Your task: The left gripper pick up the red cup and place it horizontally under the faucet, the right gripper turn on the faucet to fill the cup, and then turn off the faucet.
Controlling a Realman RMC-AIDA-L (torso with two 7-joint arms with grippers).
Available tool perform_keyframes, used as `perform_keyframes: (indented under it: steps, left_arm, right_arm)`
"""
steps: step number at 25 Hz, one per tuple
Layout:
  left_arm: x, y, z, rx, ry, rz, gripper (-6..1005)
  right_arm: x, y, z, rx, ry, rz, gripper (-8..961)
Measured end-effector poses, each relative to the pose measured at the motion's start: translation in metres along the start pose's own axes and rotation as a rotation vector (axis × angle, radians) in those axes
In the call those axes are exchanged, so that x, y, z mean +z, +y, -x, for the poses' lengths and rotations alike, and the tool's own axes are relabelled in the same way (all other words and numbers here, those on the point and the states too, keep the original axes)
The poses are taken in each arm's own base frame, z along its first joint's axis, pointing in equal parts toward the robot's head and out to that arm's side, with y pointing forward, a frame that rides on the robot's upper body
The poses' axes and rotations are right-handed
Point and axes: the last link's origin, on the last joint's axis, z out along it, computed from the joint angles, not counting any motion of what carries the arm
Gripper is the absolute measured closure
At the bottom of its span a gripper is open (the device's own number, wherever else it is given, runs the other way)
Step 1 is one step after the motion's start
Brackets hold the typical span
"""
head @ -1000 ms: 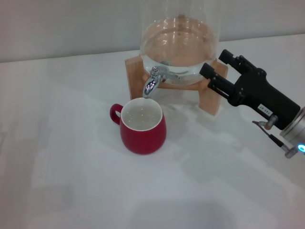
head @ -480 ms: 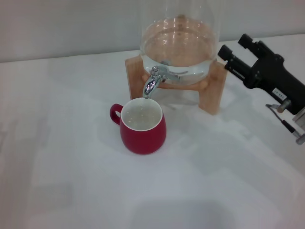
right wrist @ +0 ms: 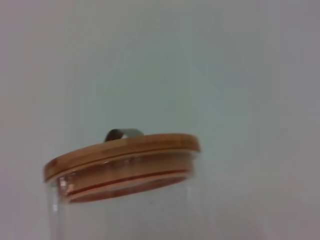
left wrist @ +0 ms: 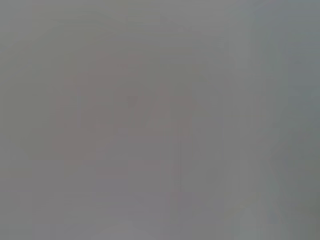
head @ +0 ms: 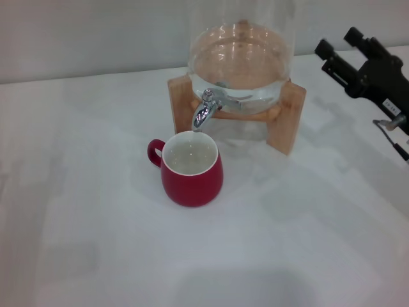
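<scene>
One right tool (head: 335,46), fingers parted and empty, has withdrawn farther from the faucet (head: 206,109).

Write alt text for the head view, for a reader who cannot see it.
A red cup stands upright on a white table just under the faucet of a glass dispenser on a wooden stand. The right gripper hangs at the right edge, apart from the dispenser.
</scene>
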Motion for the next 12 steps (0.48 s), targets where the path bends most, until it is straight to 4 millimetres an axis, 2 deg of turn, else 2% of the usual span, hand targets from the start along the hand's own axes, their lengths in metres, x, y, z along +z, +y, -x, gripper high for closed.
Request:
perform_keyframes:
  steps: [9, 12]
  left_arm:
    - [0.005, -0.004, -0.003, -0.014, 0.009, -0.036, 121]
    - [0.006, -0.007, -0.003, -0.019, 0.010, -0.052, 121]
  right_arm:
    - [-0.004, -0.021, 0.008, -0.070, -0.021, -0.104, 161]
    - [-0.009, -0.034, 0.011, -0.110, -0.033, -0.181, 161]
